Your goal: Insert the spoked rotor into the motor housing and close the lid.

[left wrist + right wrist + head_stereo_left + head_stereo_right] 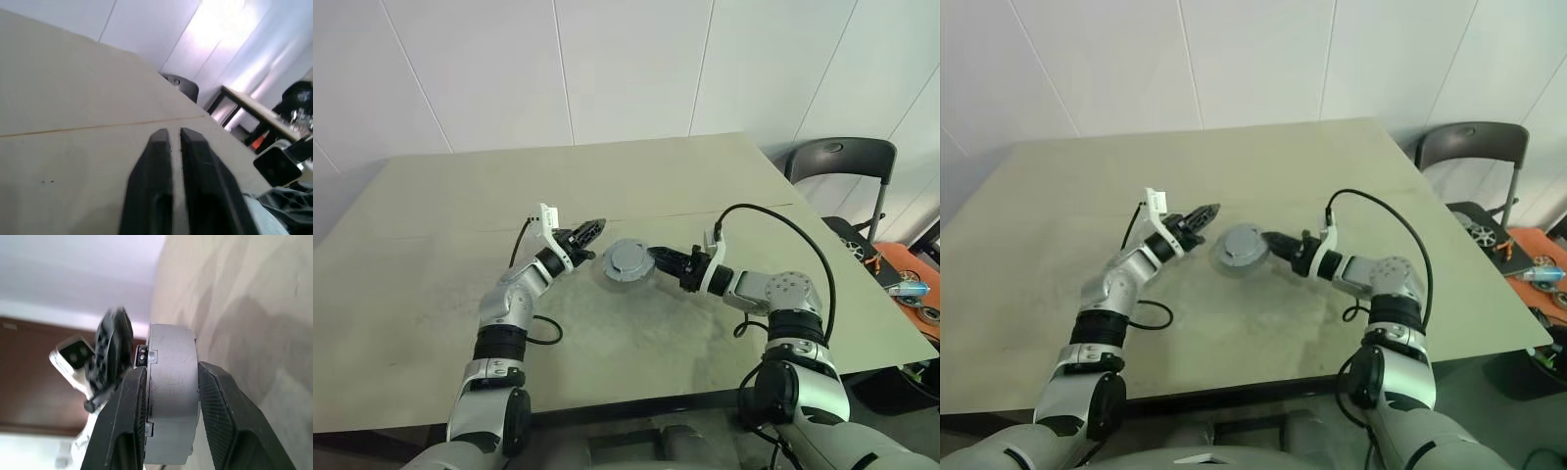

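Gleaming grey round motor housing [171, 396], side-on.

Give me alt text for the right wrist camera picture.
The right gripper's two black fingers clamp a round grey motor housing by its top and bottom faces, just above the beige table. The left gripper is close behind it.

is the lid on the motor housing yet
On. The lid covers the motor housing, and no copper coils show. The right gripper clamps the housing's top and bottom faces.
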You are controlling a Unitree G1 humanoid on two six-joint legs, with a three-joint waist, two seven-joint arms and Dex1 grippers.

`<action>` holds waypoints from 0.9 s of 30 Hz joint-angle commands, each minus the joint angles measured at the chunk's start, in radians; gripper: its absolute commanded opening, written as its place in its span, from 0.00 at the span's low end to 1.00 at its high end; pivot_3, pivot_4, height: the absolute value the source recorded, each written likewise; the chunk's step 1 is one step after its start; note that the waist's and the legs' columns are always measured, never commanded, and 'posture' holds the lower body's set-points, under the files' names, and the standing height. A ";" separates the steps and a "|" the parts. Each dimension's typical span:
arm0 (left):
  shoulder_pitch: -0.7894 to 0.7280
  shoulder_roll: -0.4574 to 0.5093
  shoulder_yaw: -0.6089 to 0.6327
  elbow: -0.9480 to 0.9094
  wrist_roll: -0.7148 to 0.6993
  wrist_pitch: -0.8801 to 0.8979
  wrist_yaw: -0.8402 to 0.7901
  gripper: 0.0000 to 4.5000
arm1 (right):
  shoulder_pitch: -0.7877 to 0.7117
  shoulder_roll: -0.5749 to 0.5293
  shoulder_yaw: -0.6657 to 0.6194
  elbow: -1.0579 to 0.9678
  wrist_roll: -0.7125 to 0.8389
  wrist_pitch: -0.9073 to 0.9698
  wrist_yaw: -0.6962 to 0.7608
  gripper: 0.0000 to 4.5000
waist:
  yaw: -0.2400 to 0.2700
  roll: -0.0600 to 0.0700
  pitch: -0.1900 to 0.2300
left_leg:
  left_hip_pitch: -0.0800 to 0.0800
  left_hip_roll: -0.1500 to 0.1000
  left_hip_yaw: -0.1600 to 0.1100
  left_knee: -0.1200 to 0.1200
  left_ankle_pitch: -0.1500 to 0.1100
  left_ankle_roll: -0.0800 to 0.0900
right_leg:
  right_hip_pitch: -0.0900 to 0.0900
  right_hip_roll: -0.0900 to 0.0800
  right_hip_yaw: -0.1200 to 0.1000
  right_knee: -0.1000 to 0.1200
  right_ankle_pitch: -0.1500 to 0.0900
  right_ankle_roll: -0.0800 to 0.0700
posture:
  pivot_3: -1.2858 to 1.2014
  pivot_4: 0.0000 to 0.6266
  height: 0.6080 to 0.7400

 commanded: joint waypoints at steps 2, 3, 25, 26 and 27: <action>-0.011 -0.004 0.054 -0.059 -0.093 0.060 0.014 0.51 | -0.052 0.023 -0.053 -0.010 0.084 -0.034 -0.009 0.28 | 0.000 0.000 0.000 | 0.000 0.000 0.000 0.000 0.000 0.000 | 0.000 0.000 0.000 0.000 0.000 0.000 | 0.52 0.00 1.00; -0.005 -0.004 0.058 -0.064 -0.104 0.072 0.018 0.59 | -0.050 0.028 -0.058 -0.013 0.092 -0.037 -0.012 0.28 | 0.000 0.000 0.000 | 0.000 0.000 0.000 0.000 0.000 0.000 | 0.000 0.000 0.000 0.000 0.000 0.000 | 0.52 0.00 1.00; 0.080 -0.015 0.064 -0.212 -0.318 0.406 0.033 0.99 | 0.007 0.079 -0.020 -0.133 0.220 0.039 -0.008 0.28 | -0.002 0.002 0.001 | -0.001 -0.001 0.001 0.001 0.000 0.000 | 0.000 0.000 0.001 0.000 0.000 0.000 | 0.52 0.00 1.00; 0.081 -0.017 0.065 -0.213 -0.324 0.415 0.037 0.99 | 0.007 0.079 -0.018 -0.134 0.220 0.039 -0.007 0.28 | -0.002 0.002 0.001 | -0.001 -0.001 0.001 0.001 0.000 0.000 | 0.000 0.000 0.001 0.000 0.000 0.000 | 0.52 0.00 1.00; 0.081 -0.017 0.064 -0.212 -0.327 0.423 0.041 0.99 | 0.008 0.079 -0.017 -0.135 0.221 0.038 -0.006 0.28 | -0.002 0.002 0.001 | -0.001 -0.001 0.001 0.001 0.000 0.000 | 0.000 0.000 0.001 0.000 0.000 0.000 | 0.52 0.00 1.00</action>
